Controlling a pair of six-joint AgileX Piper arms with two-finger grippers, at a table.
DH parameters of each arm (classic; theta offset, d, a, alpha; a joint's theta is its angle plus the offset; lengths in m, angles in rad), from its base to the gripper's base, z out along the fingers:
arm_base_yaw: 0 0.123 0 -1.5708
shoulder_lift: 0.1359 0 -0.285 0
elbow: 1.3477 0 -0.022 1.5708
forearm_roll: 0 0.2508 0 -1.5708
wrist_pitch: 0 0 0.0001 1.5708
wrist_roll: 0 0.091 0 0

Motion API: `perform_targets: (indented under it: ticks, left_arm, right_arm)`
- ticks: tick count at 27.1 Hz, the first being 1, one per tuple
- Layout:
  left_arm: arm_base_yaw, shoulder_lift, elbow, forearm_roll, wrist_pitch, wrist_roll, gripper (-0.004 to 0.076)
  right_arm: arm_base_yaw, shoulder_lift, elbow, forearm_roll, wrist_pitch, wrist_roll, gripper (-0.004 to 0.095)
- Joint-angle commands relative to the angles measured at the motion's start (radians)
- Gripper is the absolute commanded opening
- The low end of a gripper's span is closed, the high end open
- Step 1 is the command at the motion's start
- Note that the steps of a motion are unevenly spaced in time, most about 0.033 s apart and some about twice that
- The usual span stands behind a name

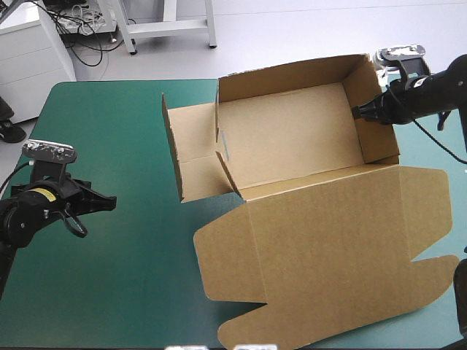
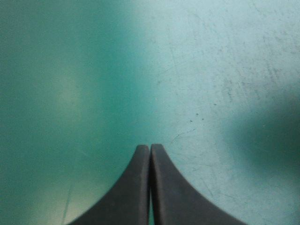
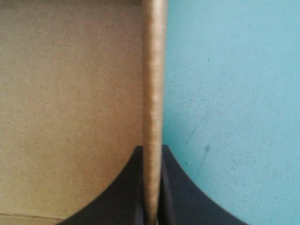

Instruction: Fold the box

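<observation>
Brown board, one box, walls raised: right gripper clamped on its end wall; left gripper fingers pressed together, empty, above teal-green cover.

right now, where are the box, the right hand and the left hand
box (image 1: 292,138): high view, on the bare floor of the open tray
right hand (image 1: 357,111): high view, at the fingertips pinching the tray's right wall
left hand (image 2: 150,147): left wrist view, where the shut fingertips meet
</observation>
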Motion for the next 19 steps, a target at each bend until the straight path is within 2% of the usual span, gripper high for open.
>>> perform_targets:
  ticks: [1, 3, 10, 19]
  left_arm:
    - [0.002, 0.052, -0.022, -0.095, -0.1, -0.003, -0.0031]
    - [0.002, 0.098, -0.022, -0.181, -0.133, 0.052, -0.0031]
    - [0.002, 0.223, -0.022, -0.425, -0.138, 0.214, -0.0014]
    - [0.005, 0.366, -0.022, -0.626, -0.088, 0.388, -0.0006]
  right_arm:
    - [-0.022, -0.079, 0.003, 0.048, 0.003, -0.046, -0.0023]
    - [-0.026, -0.093, 0.039, 0.048, 0.003, -0.051, -0.0023]
    - [-0.028, -0.1, 0.073, 0.071, 0.003, -0.037, -0.0023]
    - [-0.028, -0.121, 0.073, 0.071, 0.002, -0.037, -0.0023]
